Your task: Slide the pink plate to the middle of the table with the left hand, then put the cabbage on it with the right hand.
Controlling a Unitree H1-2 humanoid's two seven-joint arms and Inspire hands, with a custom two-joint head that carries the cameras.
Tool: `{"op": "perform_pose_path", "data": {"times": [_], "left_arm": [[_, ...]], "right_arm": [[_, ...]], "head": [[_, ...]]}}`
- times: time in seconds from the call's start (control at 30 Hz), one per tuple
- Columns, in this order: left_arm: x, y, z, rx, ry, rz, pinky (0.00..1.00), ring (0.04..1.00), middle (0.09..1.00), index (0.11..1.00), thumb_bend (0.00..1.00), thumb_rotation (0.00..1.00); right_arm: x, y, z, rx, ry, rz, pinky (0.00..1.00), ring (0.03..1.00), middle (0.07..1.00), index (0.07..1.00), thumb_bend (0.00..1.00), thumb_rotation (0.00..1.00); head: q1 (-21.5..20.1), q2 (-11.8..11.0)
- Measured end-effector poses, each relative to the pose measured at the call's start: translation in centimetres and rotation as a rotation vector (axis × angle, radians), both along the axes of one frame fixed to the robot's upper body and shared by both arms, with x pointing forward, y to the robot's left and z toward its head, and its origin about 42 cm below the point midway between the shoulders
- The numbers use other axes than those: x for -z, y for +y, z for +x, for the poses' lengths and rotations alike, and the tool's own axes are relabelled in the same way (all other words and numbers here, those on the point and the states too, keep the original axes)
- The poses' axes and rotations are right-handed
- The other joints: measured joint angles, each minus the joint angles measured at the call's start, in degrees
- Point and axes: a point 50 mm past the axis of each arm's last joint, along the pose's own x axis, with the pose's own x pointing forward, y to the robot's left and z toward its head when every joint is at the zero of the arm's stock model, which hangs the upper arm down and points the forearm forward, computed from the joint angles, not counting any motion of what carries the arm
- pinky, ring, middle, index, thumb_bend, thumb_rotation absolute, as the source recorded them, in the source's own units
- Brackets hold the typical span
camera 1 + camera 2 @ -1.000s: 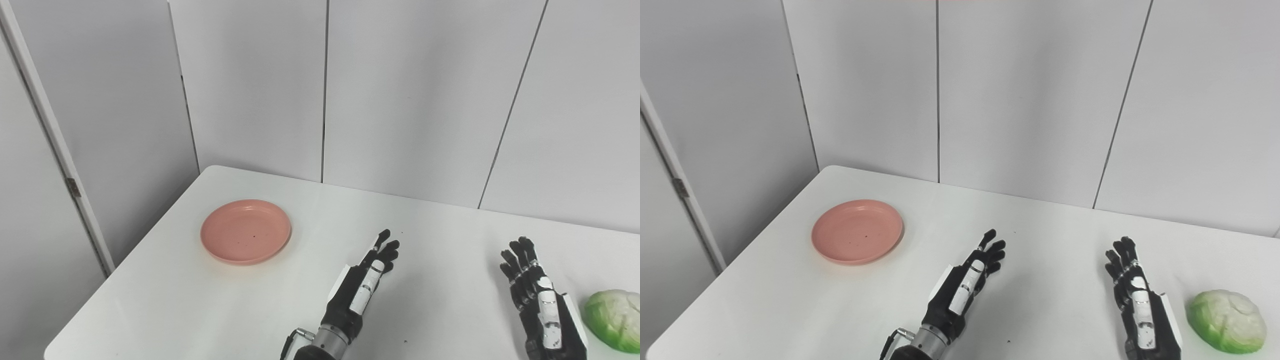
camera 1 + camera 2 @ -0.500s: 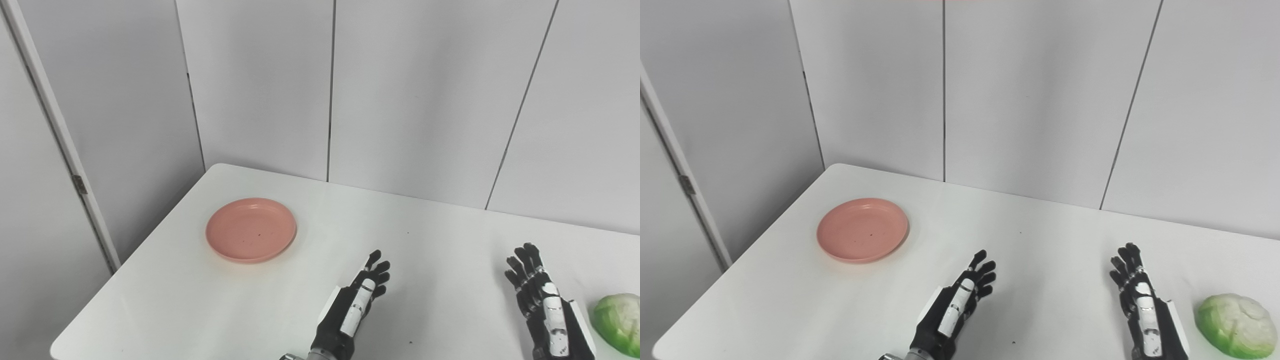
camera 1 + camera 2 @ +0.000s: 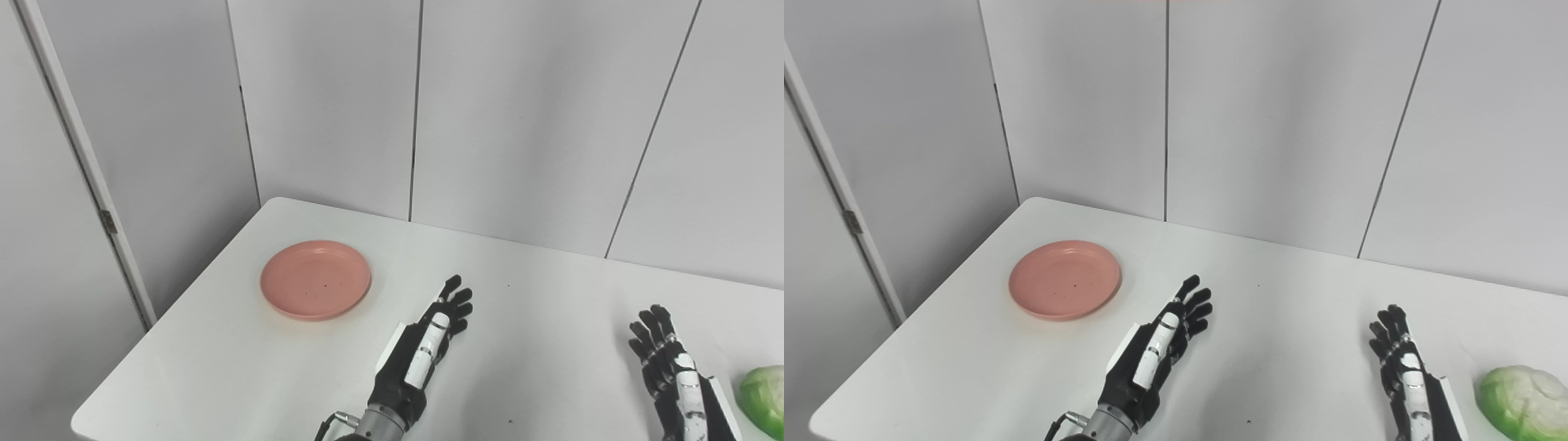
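Here, pink plate (image 3: 316, 280) (seemingly empty) untouched.

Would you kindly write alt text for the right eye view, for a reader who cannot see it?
An empty pink plate sits near the left side of a white table, and a green cabbage lies at the right edge. The robot's open left hand and open right hand are between them, touching neither.

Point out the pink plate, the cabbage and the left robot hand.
pink plate (image 3: 1064, 288): right eye view, centre of its dish.
cabbage (image 3: 1522, 394): right eye view, middle of its top.
left robot hand (image 3: 422, 355): left eye view, back of the hand.
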Motion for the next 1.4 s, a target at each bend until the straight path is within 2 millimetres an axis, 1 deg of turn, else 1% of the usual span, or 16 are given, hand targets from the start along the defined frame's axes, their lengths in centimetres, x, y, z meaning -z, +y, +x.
{"op": "perform_pose_path", "data": {"times": [0.17, 0.27, 0.4, 0.47, 0.57, 0.7, 0.83, 0.97, 1.07, 1.23, 1.3, 1.4], "left_arm": [[-1.8, 0.7, 0.1, -0.013, -0.042, -0.002, 0.94, 0.937, 0.945, 0.947, 0.46, 1.00], [-3.3, 1.6, 0.3, -0.025, -0.080, 0.008, 0.94, 0.943, 0.948, 0.951, 0.45, 1.00], [-5.2, 2.9, 0.9, -0.062, -0.137, 0.022, 0.93, 0.934, 0.939, 0.937, 0.46, 1.00], [-5.8, 3.3, 0.9, -0.079, -0.152, 0.023, 0.94, 0.941, 0.950, 0.945, 0.46, 1.00], [-5.9, 4.2, 1.2, -0.099, -0.147, 0.042, 0.94, 0.946, 0.954, 0.957, 0.47, 1.00], [-6.9, 6.3, 2.1, -0.168, -0.164, 0.042, 0.96, 0.953, 0.957, 0.956, 0.49, 1.00], [-7.7, 8.6, 3.2, -0.223, -0.183, 0.047, 0.95, 0.940, 0.949, 0.950, 0.45, 1.00], [-7.5, 10.0, 3.9, -0.275, -0.164, 0.022, 0.94, 0.936, 0.934, 0.936, 0.45, 1.00], [-7.4, 10.9, 4.6, -0.301, -0.155, 0.019, 0.95, 0.939, 0.944, 0.944, 0.43, 1.00], [-8.1, 13.5, 5.8, -0.338, -0.158, 0.058, 0.96, 0.949, 0.951, 0.952, 0.44, 1.00], [-8.0, 14.7, 6.2, -0.361, -0.147, 0.056, 0.96, 0.949, 0.951, 0.952, 0.43, 1.00], [-7.6, 15.9, 6.5, -0.384, -0.137, 0.047, 0.94, 0.937, 0.942, 0.947, 0.44, 1.00]], "right_arm": [[0.0, 0.0, 0.0, 0.000, 0.001, 0.000, 1.00, 0.980, 0.982, 0.990, 0.42, 1.00], [0.0, -0.1, 0.0, -0.001, 0.005, -0.001, 1.00, 0.977, 0.980, 0.987, 0.43, 1.00], [0.1, -0.1, 0.0, -0.002, 0.013, -0.002, 1.00, 0.975, 0.979, 0.986, 0.43, 1.00], [0.1, -0.1, 0.0, -0.002, 0.013, -0.002, 1.00, 0.972, 0.979, 0.985, 0.41, 1.00], [0.1, -0.1, 0.0, -0.003, 0.013, -0.002, 1.00, 0.975, 0.981, 0.983, 0.41, 1.00], [0.1, -0.1, 0.0, -0.003, 0.017, -0.004, 1.00, 0.977, 0.982, 0.980, 0.41, 1.00], [0.1, -0.1, 0.0, -0.005, 0.020, -0.002, 1.00, 0.972, 0.978, 0.982, 0.41, 1.00], [0.1, -0.2, 0.0, -0.007, 0.023, -0.001, 1.00, 0.977, 0.980, 0.985, 0.41, 1.00], [0.1, -0.2, 0.0, -0.006, 0.025, -0.002, 1.00, 0.974, 0.979, 0.985, 0.41, 1.00], [0.1, -0.2, 0.0, -0.006, 0.027, -0.008, 1.00, 0.975, 0.978, 0.984, 0.41, 1.00], [0.1, -0.2, 0.0, -0.005, 0.029, -0.008, 1.00, 0.977, 0.981, 0.985, 0.40, 1.00], [0.1, -0.3, -0.1, -0.005, 0.030, -0.009, 1.00, 0.976, 0.981, 0.986, 0.40, 1.00]], "head": [[0.8, 0.3], [1.1, 0.5], [1.3, 0.6], [1.4, 0.8], [1.8, 1.1], [2.2, 1.1], [1.8, 1.7], [2.1, 1.8], [2.1, 1.9], [2.4, 2.0], [2.6, 2.0], [3.0, 2.2]]}}
